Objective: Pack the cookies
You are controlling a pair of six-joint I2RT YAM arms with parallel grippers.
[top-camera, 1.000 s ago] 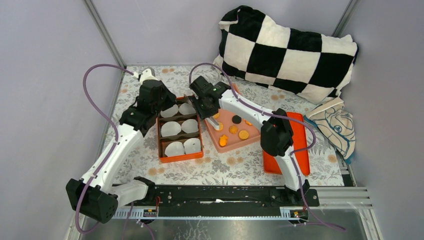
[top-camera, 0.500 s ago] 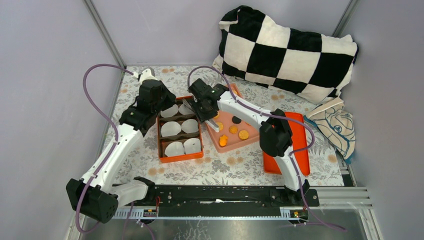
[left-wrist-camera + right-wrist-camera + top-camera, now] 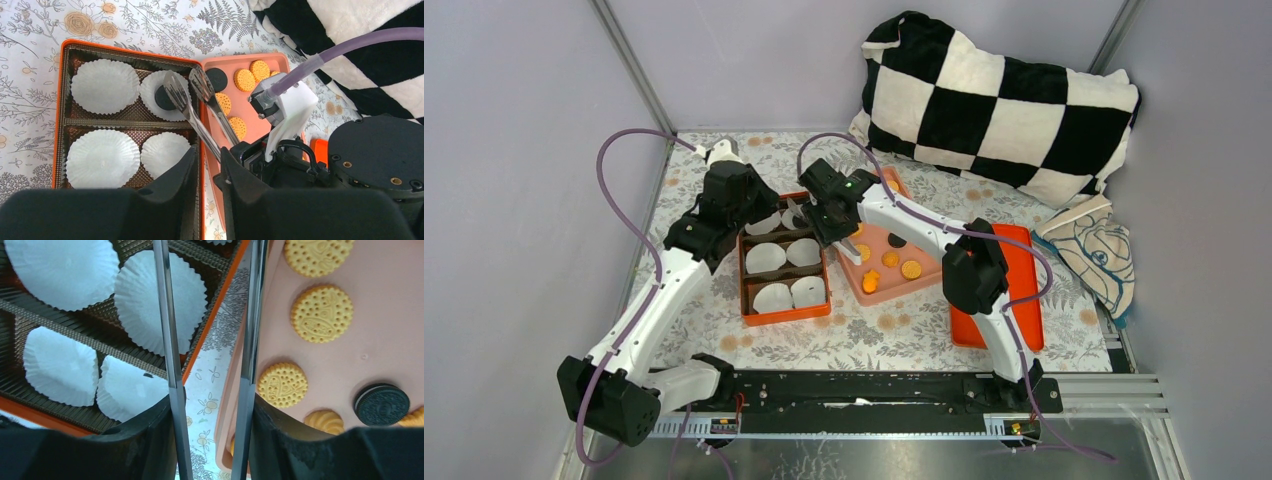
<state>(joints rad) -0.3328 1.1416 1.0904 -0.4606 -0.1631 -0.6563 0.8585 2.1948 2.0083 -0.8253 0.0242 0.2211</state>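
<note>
Cannot see the spoon ends of the tongs from the right wrist, cut off there at the upper edge; finds them from the left wrist, parted, poised over the far right paper cup of the orange box. Loses the box's far row in the top view under both wrists, and part of a flat orange panel behind the right arm. Records the right gripper clamped on the tongs from outside, nothing between the blades. Records the left gripper narrowly parted, holding nothing, at the box's far left corner. Locates the cookies: one black cookie lying in that cup, the golden cookies and a second black cookie on the pink tray just right of the box. Sees white paper cups in the other compartments. Notes a floral tablecloth, plain lilac walls, a chequered cushion at the back, a printed cloth at the right edge. Against a second earlier, places the right gripper barely moved; finds the left arm in much the same place
</note>
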